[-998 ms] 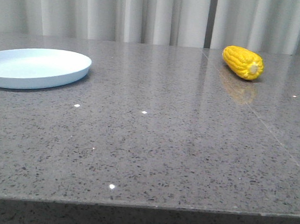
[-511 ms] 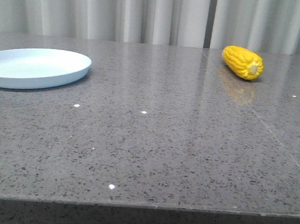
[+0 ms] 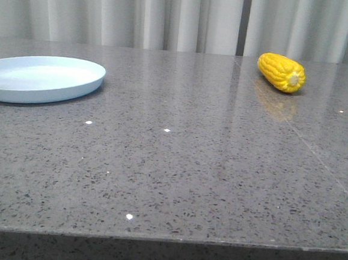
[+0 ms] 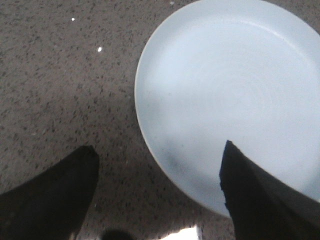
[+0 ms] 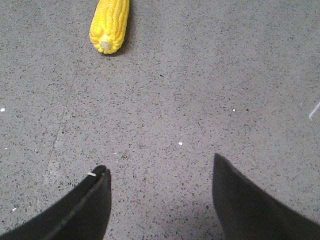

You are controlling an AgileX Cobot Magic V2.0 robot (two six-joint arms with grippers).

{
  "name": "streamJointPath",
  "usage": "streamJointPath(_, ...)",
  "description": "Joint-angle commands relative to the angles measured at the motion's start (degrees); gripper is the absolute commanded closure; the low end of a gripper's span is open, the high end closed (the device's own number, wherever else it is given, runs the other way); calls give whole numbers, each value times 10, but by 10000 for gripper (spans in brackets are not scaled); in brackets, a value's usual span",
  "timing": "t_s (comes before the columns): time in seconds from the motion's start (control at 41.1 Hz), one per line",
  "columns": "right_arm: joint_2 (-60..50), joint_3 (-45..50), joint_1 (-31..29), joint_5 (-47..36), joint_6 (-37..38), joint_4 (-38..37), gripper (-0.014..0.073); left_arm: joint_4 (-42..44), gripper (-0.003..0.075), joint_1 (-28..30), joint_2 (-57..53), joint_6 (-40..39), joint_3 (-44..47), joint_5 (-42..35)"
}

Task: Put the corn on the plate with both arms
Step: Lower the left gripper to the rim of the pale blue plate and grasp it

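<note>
The corn (image 3: 281, 72), a short bright yellow cob with a pale cut end, lies on the grey stone table at the far right. It also shows in the right wrist view (image 5: 110, 26), well ahead of my right gripper (image 5: 159, 165), which is open and empty above bare table. The plate (image 3: 42, 79), round and pale blue-white, sits empty at the far left. In the left wrist view the plate (image 4: 230, 95) lies under my left gripper (image 4: 159, 150), which is open and empty, with one finger over the plate's rim. Neither gripper shows in the front view.
The speckled grey table (image 3: 177, 166) has a thin seam line (image 3: 317, 153) running across its right part. Its front edge (image 3: 165, 241) is near the camera. Pale curtains (image 3: 171, 15) hang behind the table.
</note>
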Motion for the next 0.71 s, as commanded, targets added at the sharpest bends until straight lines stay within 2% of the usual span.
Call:
streamJointPath(0.0,4,-16,-3,-36,-8,-10,125,-84,222,22,29,52,-44,-12)
streamJointPath(0.39,4,-16,-3,-36,-8,-10,125,-128,241,25,127,84,-90,-11)
streamJointPath(0.511,4,-16,-3,-36,-8,-10,125,-128,337,24,133,84,-90,-9)
streamJointPath(0.682,4,-16,-3,-36,-8,-10,125,-128,520,24,139,85,-90,5)
